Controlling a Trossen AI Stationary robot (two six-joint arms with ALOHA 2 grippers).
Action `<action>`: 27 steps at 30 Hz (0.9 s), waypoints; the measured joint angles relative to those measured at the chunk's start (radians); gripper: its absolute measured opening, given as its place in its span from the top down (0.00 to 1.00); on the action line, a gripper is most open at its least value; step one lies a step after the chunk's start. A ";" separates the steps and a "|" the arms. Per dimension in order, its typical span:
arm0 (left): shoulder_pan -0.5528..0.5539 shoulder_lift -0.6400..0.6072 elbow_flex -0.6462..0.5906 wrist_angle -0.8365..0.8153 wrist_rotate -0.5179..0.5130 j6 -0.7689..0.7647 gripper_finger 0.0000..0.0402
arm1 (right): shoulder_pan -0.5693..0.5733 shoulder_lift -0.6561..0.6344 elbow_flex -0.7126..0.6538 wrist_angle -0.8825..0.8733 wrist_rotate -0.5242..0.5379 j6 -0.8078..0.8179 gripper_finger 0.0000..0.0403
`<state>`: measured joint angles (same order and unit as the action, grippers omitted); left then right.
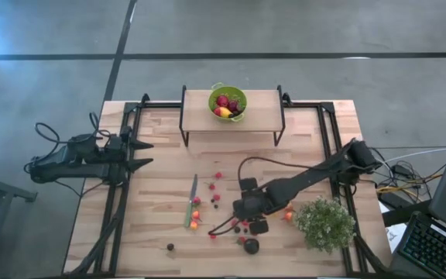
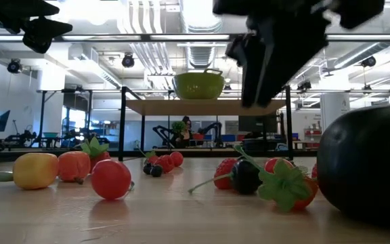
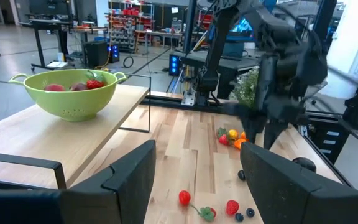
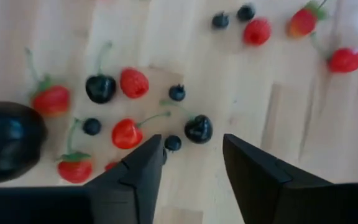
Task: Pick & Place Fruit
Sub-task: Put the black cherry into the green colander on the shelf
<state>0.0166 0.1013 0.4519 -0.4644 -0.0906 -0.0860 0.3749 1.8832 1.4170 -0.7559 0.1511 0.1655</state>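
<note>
Right tool (image 4: pixel 190 163): hanging low over the front middle of the desk (image 1: pixel 161 147), pointing down at the scattered fruit; its two dark fingers (image 4: pixel 138 171) are standing apart with bare wood showing between them, nothing pinched.
Left tool (image 1: pixel 143 153): waiting at the left edge of the desk, fingers spread wide, holding nothing.
Fruit near the right tool: a dark cherry (image 4: pixel 198 128) and a small blueberry (image 4: pixel 173 143) are lying just ahead of the fingertips; a red cherry (image 4: pixel 126 133) with a green stem is sitting beside them.
Other berries: a strawberry (image 4: pixel 133 83), a second dark cherry (image 4: pixel 100 88) and more small red and dark pieces are lying spread across the wood nearby.
Big dark fruit (image 1: pixel 251 246): resting at the front edge of the desk, just beside the right tool's cluster; it is filling the right side of the low view.
Yellow and orange pieces: a yellow fruit (image 2: pixel 35 170) is lying next to an orange-red one (image 2: pixel 74 165) on the desk.
Green bowl (image 1: pixel 228 101): standing on the raised shelf (image 1: pixel 262 116) at the back of the desk, with red and yellow fruit inside.
Knife (image 1: pixel 191 201): lying flat, left of the right tool.
Plant (image 1: pixel 325 223): sitting at the front right corner.
</note>
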 joint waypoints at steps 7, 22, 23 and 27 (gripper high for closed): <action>0.000 0.000 0.000 0.000 0.000 0.000 0.40 | -0.028 0.094 0.000 0.013 0.005 0.031 0.52; 0.000 0.000 0.000 0.000 0.000 0.000 0.40 | -0.077 0.128 -0.025 0.105 -0.004 0.072 0.51; 0.000 0.000 0.000 0.000 0.000 0.000 0.40 | -0.077 0.128 -0.030 0.112 -0.005 0.072 0.52; 0.000 0.000 0.000 0.000 0.000 0.000 0.40 | -0.077 0.129 -0.044 0.116 -0.006 0.100 0.56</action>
<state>0.0166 0.1013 0.4520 -0.4648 -0.0902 -0.0860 0.2981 2.0125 1.3726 -0.6396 0.1452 0.2651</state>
